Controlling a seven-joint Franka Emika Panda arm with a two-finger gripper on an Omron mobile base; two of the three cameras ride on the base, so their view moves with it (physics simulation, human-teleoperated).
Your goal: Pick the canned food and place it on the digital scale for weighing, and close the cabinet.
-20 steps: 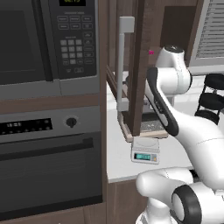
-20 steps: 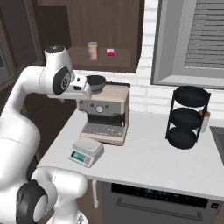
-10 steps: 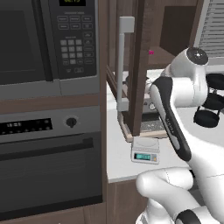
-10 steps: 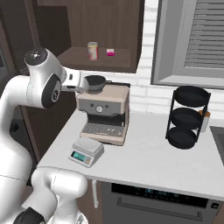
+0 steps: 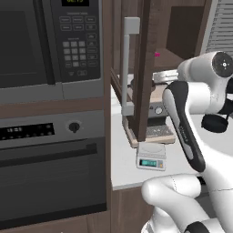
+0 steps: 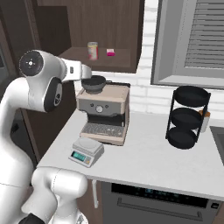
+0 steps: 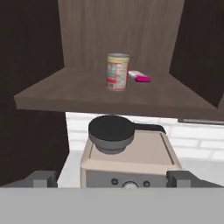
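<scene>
The canned food [image 7: 117,71], a short can with a red label, stands upright on the shelf of the open cabinet [image 7: 105,97], and it also appears as the can [image 6: 92,50] from the right base. My gripper [image 7: 113,179] is open, its fingertips [image 7: 43,178] wide apart with nothing between them. It hangs below and in front of the shelf, above the coffee machine, well short of the can. The gripper [image 6: 86,72] points into the cabinet [image 6: 105,30]. The digital scale [image 6: 87,152] lies on the counter in front of the machine, and the scale [image 5: 151,158] shows its cyan display. The cabinet door [image 5: 145,68] stands open with its silver handle [image 5: 131,68].
A small pink item [image 7: 139,77] lies on the shelf just right of the can. The steel coffee machine [image 6: 104,113] with a black round top part [image 7: 111,132] stands under the shelf. A black tiered rack [image 6: 186,117] is on the right, and the microwave [image 5: 45,41] and oven [image 5: 50,173] on the left.
The arm's upper joint has swung outward, to the left in the right base view. The hand has risen a little toward the shelf. The can and scale have not moved.
</scene>
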